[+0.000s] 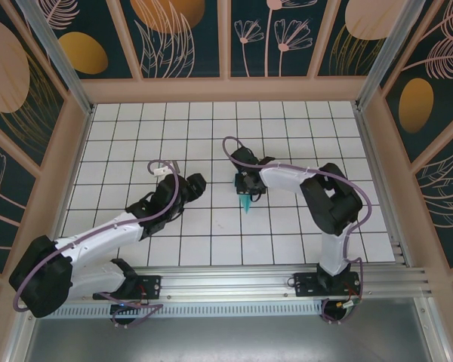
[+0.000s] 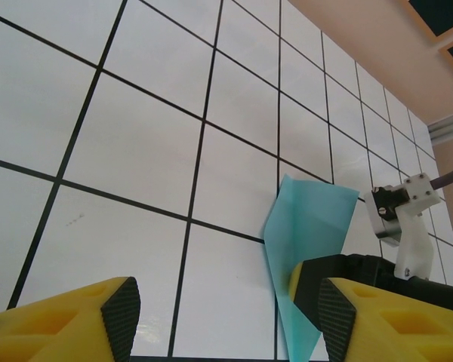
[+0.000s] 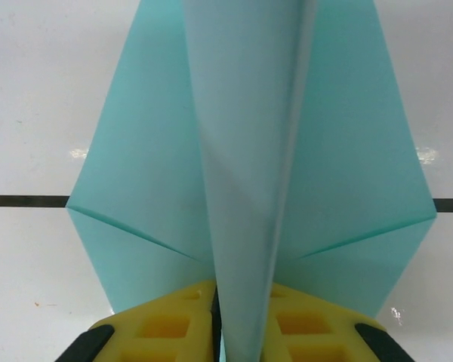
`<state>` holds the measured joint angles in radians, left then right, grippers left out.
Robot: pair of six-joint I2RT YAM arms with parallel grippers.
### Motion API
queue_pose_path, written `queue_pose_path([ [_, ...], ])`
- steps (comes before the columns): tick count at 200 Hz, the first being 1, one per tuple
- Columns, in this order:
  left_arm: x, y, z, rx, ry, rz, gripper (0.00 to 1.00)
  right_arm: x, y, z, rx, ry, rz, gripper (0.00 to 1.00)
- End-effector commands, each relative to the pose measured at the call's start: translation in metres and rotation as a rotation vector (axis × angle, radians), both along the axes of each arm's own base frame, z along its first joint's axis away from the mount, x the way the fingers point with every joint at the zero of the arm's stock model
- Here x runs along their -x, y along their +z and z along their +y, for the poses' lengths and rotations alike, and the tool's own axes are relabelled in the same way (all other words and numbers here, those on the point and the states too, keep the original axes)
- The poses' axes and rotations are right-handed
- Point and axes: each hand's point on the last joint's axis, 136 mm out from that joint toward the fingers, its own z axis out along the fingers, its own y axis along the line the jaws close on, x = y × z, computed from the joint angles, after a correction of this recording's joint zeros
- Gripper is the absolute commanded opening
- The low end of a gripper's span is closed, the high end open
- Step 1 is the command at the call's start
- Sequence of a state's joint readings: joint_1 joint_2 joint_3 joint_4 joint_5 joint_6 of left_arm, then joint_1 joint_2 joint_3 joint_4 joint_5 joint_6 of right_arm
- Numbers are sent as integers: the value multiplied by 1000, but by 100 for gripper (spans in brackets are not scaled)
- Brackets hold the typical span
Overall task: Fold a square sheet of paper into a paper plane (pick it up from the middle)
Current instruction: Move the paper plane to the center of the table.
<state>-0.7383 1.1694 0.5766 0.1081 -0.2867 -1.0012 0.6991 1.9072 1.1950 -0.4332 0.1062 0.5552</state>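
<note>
The light cyan paper plane (image 1: 246, 202) rests on the tiled table, a slim folded dart pointing toward the near edge. My right gripper (image 1: 247, 188) is slightly open around its centre fold. In the right wrist view the keel (image 3: 249, 151) runs up between the yellow fingers (image 3: 166, 328), with the wings spread to both sides. My left gripper (image 1: 192, 185) hovers about one tile to the left of the plane. It stands open (image 2: 226, 317) with nothing between its fingers. In the left wrist view the plane (image 2: 306, 226) sits just beyond the right finger.
The white gridded table (image 1: 136, 143) is walled by a pink rim (image 1: 226, 90) on three sides, with an aluminium rail (image 1: 234, 280) along the near edge. Both arm bases sit on that rail.
</note>
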Motion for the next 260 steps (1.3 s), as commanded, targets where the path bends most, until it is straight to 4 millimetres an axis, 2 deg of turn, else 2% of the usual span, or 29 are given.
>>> queue_pose_path([
  [1, -2, 1, 4, 11, 23, -8, 67, 12, -12, -6, 85, 22, 58, 21],
  [45, 0, -1, 3, 19, 10, -7, 67, 8, 2, -5, 143, 38, 37, 18],
  [65, 1, -1, 6, 21, 19, -12, 67, 6, 9, -1, 114, 43, 21, 19],
  [82, 1, -2, 7, 21, 23, -11, 67, 8, 0, 2, 102, 48, 41, 20],
  [109, 1, -1, 4, 24, 11, -12, 67, 20, -29, 0, 111, 46, 117, 21],
  [161, 2, 0, 3, 29, 6, -13, 68, 40, -61, 0, 50, 28, 195, 23],
  [187, 0, 1, 1, 36, 5, -13, 67, 62, -83, -6, 43, 12, 272, 24],
  [239, -2, -2, -4, 39, -4, 3, 67, 64, -97, -26, 168, -2, 271, 24],
  [260, -4, -1, -5, 35, -4, 2, 67, 54, -84, -23, 203, 26, 231, 24],
])
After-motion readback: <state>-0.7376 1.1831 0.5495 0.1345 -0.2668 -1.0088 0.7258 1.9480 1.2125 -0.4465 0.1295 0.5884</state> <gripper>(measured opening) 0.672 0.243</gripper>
